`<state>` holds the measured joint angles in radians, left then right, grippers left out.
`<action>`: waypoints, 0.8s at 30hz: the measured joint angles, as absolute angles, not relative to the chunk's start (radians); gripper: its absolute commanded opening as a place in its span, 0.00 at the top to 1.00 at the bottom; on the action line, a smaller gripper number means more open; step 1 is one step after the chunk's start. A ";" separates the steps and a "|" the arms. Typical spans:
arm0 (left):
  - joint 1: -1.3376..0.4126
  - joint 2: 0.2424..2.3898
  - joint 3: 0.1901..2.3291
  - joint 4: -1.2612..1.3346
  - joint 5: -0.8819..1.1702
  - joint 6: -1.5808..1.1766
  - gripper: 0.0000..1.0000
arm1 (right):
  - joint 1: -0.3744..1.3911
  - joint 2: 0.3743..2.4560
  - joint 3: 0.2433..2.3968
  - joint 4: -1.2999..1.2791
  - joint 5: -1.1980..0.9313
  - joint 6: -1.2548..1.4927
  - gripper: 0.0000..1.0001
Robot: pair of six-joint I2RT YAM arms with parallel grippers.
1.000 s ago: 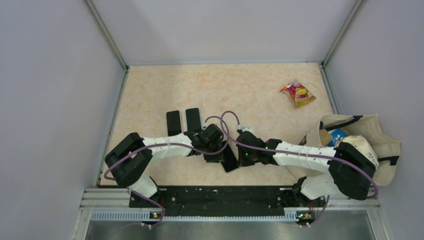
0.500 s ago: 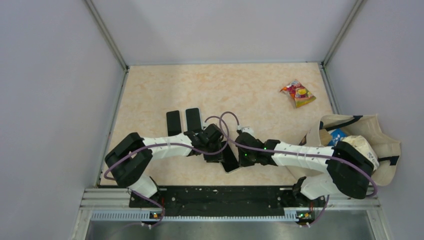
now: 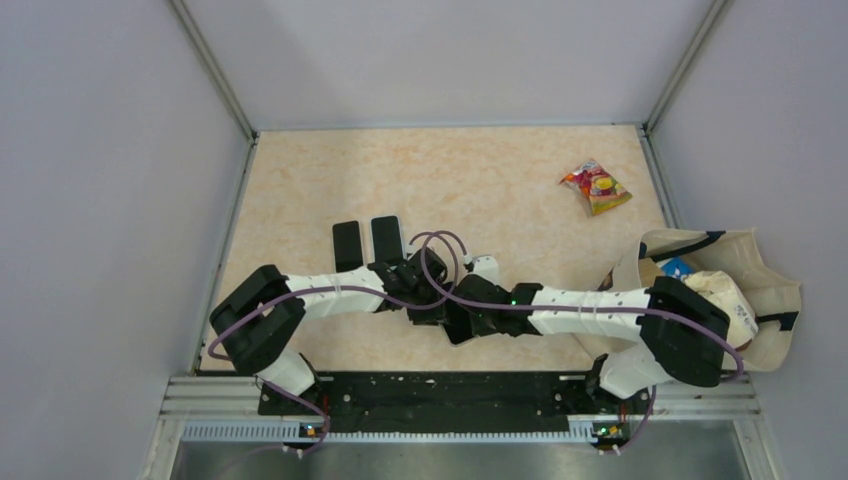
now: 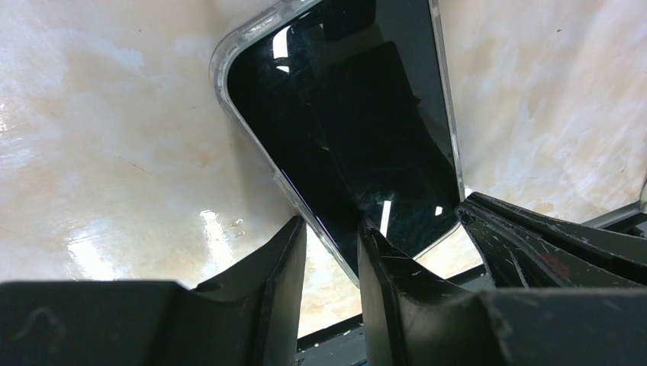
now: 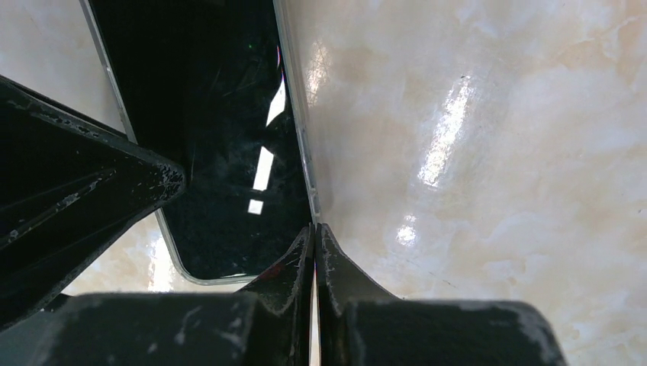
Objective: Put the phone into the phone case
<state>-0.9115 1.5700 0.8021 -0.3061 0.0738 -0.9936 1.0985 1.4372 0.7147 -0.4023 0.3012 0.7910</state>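
The phone (image 4: 366, 130) lies glossy face up inside the clear rim of the phone case (image 4: 223, 57), on the worktop (image 3: 500, 180) near its front edge; whether it is fully seated I cannot tell. The left end effector (image 4: 332, 248) is narrow, its fingers astride one long rim. The right end effector (image 5: 314, 238) is pinched closed, with its tip at the opposite rim. The phone looks stiff, slick and scratchable — best pressed at edges and corners — while the case should flex.
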 measured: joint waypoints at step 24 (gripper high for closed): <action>-0.912 1.571 0.810 -0.318 0.054 -0.992 0.63 | 0.999 1.504 0.788 -0.361 0.192 0.688 0.76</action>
